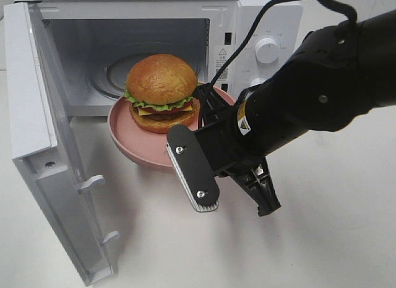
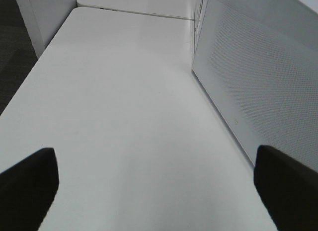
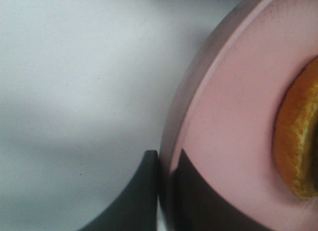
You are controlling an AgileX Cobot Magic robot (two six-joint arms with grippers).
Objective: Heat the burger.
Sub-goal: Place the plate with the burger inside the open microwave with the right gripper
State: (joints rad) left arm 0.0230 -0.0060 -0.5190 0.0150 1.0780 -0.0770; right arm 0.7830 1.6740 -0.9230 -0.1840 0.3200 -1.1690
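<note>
White counter (image 1: 322, 238) first, plain and matt, spreading back from the near edge. Somewhere over it, outside the high view and seen only from its own wrist: left tool (image 2: 156, 191), fingers spread as wide as they go, holding nothing, with a white perforated panel (image 2: 258, 82) close alongside.

Near left in the high view, the swung-open door (image 1: 55, 195) of a white microwave (image 1: 247, 15), hinged at the left and jutting toward the near edge. Right of the door, reaching in from the right: black right arm (image 1: 322, 90), with a flat camera bracket (image 1: 193, 167) on the wrist.

Just beyond the bracket, right tool (image 1: 207, 105) (image 3: 166, 166), pinched tight on the right rim of the pink plate (image 1: 133, 142), one finger on each side of that rim. Centred on the plate, well inside its edge: the burger (image 1: 162, 93), with a glossy brown bun, frilly lettuce, cheese and a dark patty. Plate and burger at the mouth of the oven, far edge over the sill. Hard to tell whether resting on the counter or lifted clear.

Farther back, inside the lit cavity, a glass turntable (image 1: 108, 74). Far right, on the control panel, two white dials (image 1: 267, 49), crossed by a black cable (image 1: 247, 37).
</note>
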